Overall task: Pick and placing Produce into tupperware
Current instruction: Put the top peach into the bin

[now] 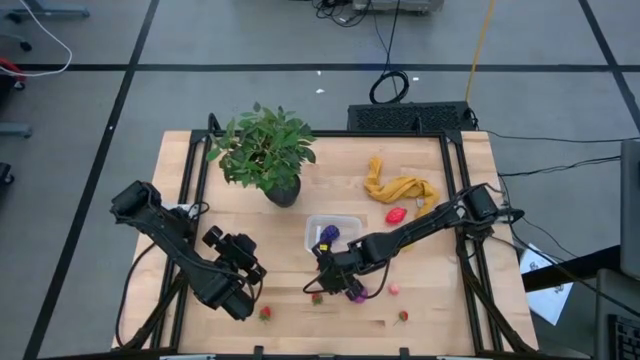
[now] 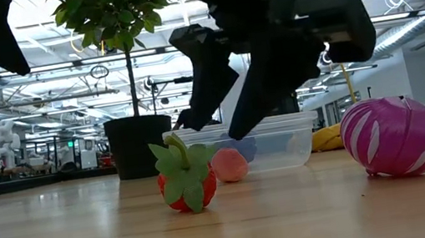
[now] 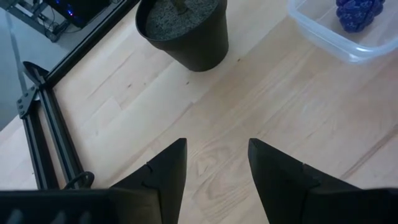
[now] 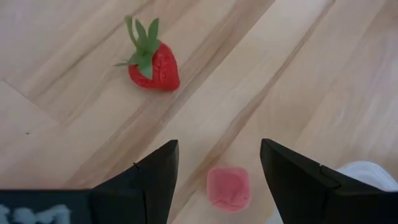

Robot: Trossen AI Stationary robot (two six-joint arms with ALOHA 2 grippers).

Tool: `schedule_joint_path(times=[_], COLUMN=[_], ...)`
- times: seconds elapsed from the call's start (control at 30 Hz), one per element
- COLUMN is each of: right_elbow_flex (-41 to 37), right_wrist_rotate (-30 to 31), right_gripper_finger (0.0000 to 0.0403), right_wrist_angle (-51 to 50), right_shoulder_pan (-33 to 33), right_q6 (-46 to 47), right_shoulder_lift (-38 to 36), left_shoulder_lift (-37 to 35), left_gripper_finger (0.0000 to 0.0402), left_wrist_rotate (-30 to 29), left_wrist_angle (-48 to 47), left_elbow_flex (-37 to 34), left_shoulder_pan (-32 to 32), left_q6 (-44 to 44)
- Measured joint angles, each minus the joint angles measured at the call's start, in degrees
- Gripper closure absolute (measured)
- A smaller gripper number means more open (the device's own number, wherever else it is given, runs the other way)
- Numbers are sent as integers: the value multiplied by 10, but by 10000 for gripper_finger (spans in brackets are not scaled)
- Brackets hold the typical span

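We see the right hand [image 1: 330, 283] low over the front middle of the surface [image 1: 439, 253], just in front of the tupperware [image 1: 345, 222], fingers spread apart and holding nothing; in its wrist view a pink piece [image 4: 228, 188] lies on the wood between the two fingers and a red strawberry [image 4: 153, 65] lies a bit farther ahead. In the low view that strawberry [image 2: 186, 176] sits in front, with the pink piece [image 2: 229, 165] behind it near the tupperware wall [image 2: 283, 138]. The left hand [image 1: 243, 258] hangs over the front left area, fingers parted, empty, pointing toward the plant pot [image 3: 184, 31]. Inside the tupperware there's a blue-purple bumpy fruit [image 1: 328, 235]; the left wrist view shows it too [image 3: 356, 12]. More produce is loose on the surface: a strawberry [image 1: 265, 313] near the front edge by the left hand, another strawberry [image 1: 403, 316] at front right, a small pink one [image 1: 394, 289] right of the right hand, a magenta fruit [image 1: 396, 214] beside the yellow cloth [image 1: 400, 187], and a magenta piece [image 1: 358, 295] touching or just beside the right hand, large in the low view [image 2: 392, 136]. The potted plant [image 1: 265, 150] stands at the back left of the tupperware.
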Motion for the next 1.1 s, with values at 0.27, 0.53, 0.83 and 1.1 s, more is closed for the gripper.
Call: schedule_joint_path(times=[0.27, 0.53, 0.83, 1.1], right_elbow_flex=[0, 0, 0, 0], right_wrist_rotate=[0, -2, -2, -2], right_gripper_finger=[183, 183, 183, 183], right_wrist_angle=[-1, -5, -6, -16], right_shoulder_pan=[0, -5, -16, -16], right_q6=[2, 11, 20, 33], right_shoulder_lift=[0, 3, 3, 3], left_shoulder_lift=[0, 0, 0, 0], left_gripper_finger=[224, 224, 224, 224], left_wrist_rotate=[0, 0, 0, -1], left_wrist_angle=[1, 1, 3, 3], left_elbow_flex=[0, 0, 0, 0], left_shoulder_pan=[0, 0, 0, 0], left_q6=[0, 0, 0, 0])
